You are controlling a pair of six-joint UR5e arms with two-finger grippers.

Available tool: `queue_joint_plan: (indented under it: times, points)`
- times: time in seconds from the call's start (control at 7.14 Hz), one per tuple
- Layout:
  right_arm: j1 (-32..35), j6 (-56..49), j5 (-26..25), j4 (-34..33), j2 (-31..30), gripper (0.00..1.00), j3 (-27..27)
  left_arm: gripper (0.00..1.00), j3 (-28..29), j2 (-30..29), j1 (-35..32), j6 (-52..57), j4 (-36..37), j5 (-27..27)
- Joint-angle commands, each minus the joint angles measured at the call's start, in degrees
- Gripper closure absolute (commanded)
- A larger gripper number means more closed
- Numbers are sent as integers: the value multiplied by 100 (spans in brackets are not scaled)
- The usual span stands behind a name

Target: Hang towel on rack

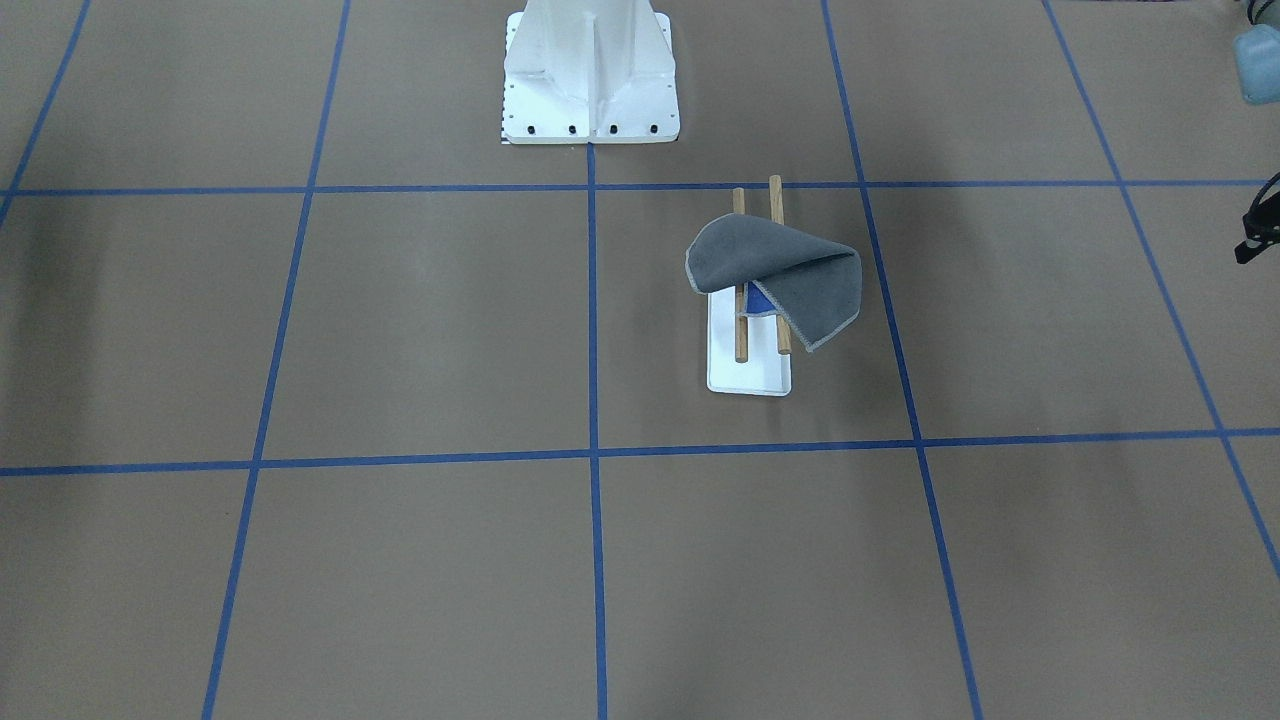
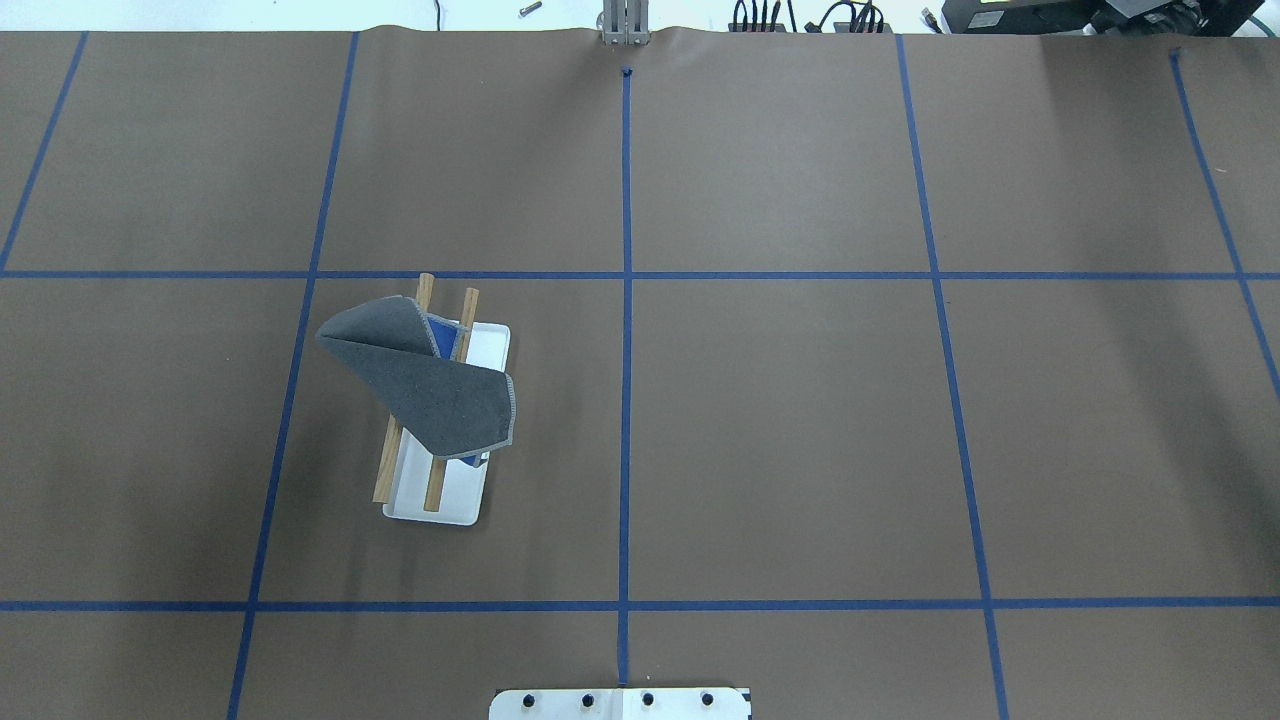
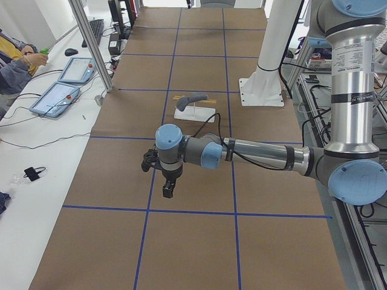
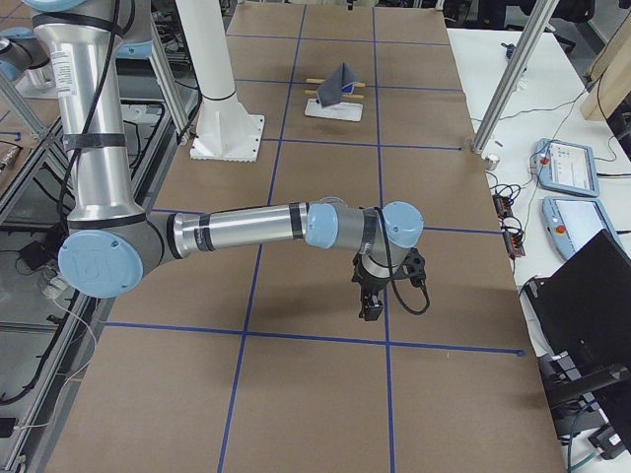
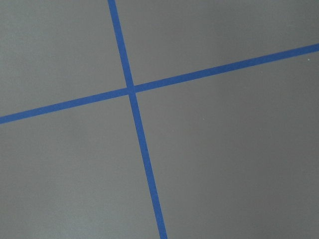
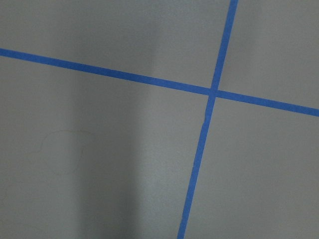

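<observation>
Our left gripper [image 3: 169, 188] and right gripper [image 4: 372, 307] hang over the table [image 3: 193, 254]; we cannot tell how wide either stands, but neither grips anything. Well apart from both, the towel [image 1: 775, 275] drapes across the rack [image 1: 749, 372], grey side up.

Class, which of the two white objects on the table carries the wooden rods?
The small flat base plate under the towel, not the tall bolted pedestal.

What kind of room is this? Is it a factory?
Probably a robot lab, not a factory. A left arm and a right arm reach over a table marked with a blue tape grid, and control tablets with cables lie on a side bench.
</observation>
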Motion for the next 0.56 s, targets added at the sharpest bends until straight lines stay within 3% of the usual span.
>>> queue_joint_plan:
  times: [0.0,0.42]
  points:
    - [-4,7,115,8,9,0,-16,2,18,1,16,-19,0,-12]
    - [-21,-2,71,16,44,0,-43,2,61,-95,16,-37,-36,41]
